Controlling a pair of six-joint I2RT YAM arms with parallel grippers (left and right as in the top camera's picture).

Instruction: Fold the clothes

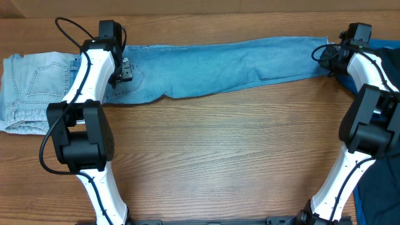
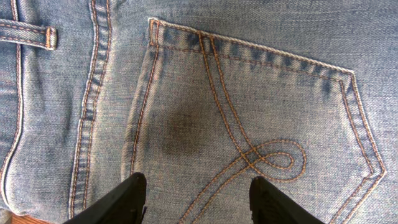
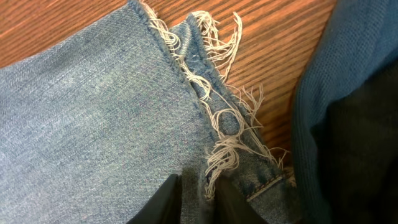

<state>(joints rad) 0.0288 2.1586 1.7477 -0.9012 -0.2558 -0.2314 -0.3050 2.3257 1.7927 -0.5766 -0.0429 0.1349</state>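
Note:
A long pair of mid-blue jeans (image 1: 219, 62) lies flat across the far side of the table, waist to the left, leg ends to the right. My left gripper (image 1: 125, 70) hovers open over the stitched back pocket (image 2: 249, 112); its fingers (image 2: 124, 199) stand wide apart with bare denim between them. At the right end, my right gripper (image 3: 198, 193) is slightly open around the frayed hem (image 3: 217, 118) of the leg, with a fold of denim between its narrow jaws. In the overhead view the right gripper (image 1: 325, 53) sits at the leg's tip.
Paler washed jeans (image 1: 31, 87) lie bunched at the far left. A deep-blue top (image 1: 390, 62) lies at the right edge, right beside the hem (image 3: 348, 124), and more dark cloth (image 1: 378, 194) hangs at the lower right. Bare wooden table (image 1: 219, 156) fills the near side.

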